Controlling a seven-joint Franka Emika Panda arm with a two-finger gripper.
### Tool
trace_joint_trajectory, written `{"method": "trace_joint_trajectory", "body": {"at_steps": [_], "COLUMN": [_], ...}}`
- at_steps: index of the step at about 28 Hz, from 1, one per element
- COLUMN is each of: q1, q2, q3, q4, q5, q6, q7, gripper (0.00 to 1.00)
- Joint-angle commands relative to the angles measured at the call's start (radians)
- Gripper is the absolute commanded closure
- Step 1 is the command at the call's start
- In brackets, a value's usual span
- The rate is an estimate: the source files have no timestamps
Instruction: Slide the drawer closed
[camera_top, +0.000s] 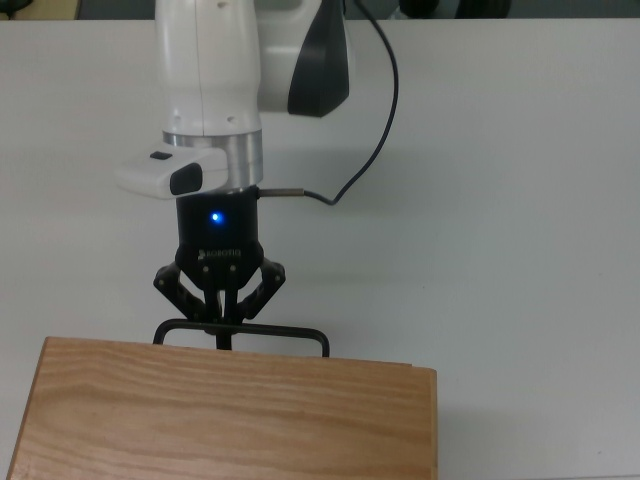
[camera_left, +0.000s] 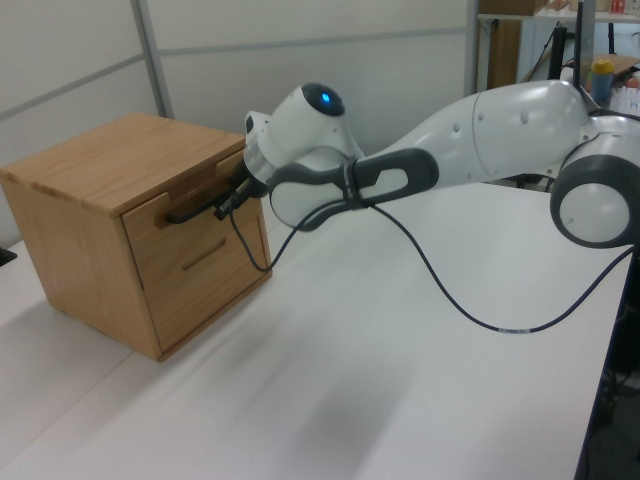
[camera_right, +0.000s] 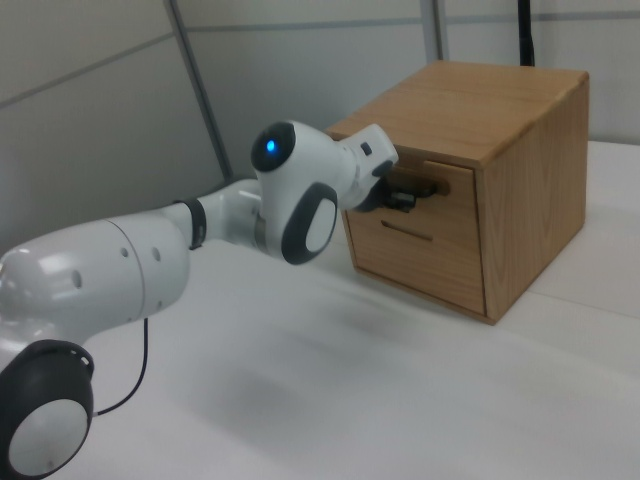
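Drawer (camera_left: 190, 230) sits in the cabinet (camera_left: 95, 165), front about flush with the casing, only the handle (camera_top: 240, 331) standing proud. Gripper (camera_top: 222, 322) is at the handle, fingers drawn narrow around the bar. Recommendation: a short, straight push square to the cabinet face to confirm seating, then let go without tugging the handle outward

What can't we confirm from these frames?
- Drawer front, top view: hidden under the cabinet top; only the handle pokes out.
- Seam between drawer and cabinet, left view: too fine to tell if fully flush.
- Gripper, right view: hidden behind the arm's wrist.
- Cabinet, top view: cut off by the bottom edge.
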Motion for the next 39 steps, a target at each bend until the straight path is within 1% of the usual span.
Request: {"method": "trace_joint_trajectory", "body": {"at_steps": [1,8,11,13,14,19,20,25,26,27,31,32,36,37,39], "q1": [-0.002,0.000,0.000,0.000,0.000,0.000,0.003,0.003,0.003,0.003,0.003,0.003,0.003,0.003,0.003], "q2": [0.019,0.010,-0.007,-0.026,-0.048,-0.100,-0.123,-0.184,-0.209,-0.221,-0.261,-0.283,-0.330,-0.347,-0.367], "q3": [0.000,0.000,0.000,0.000,0.000,0.000,0.000,0.000,0.002,0.002,0.002,0.002,0.000,0.000,0.000], "q4": [-0.018,-0.017,-0.011,-0.009,-0.008,-0.008,-0.008,-0.005,-0.003,-0.001,0.023,0.028,0.029,0.031,0.031], "q5": [0.018,0.015,0.007,0.007,0.010,0.018,0.018,0.020,0.021,0.021,0.023,0.024,0.026,0.026,0.026], "q6": [0.099,0.075,-0.025,-0.088,-0.152,-0.279,-0.336,-0.523,-0.596,-0.631,-0.773,-0.848,-0.980,-1.038,-1.089], "q7": [-0.019,-0.016,-0.016,-0.016,-0.016,-0.014,-0.013,-0.013,-0.013,-0.013,-0.011,-0.013,-0.014,-0.014,-0.013], "gripper": [1.00,1.00,1.00,1.00,1.00,1.00,1.00,1.00,1.00,1.00,1.00,1.00,1.00,1.00,1.00]}}
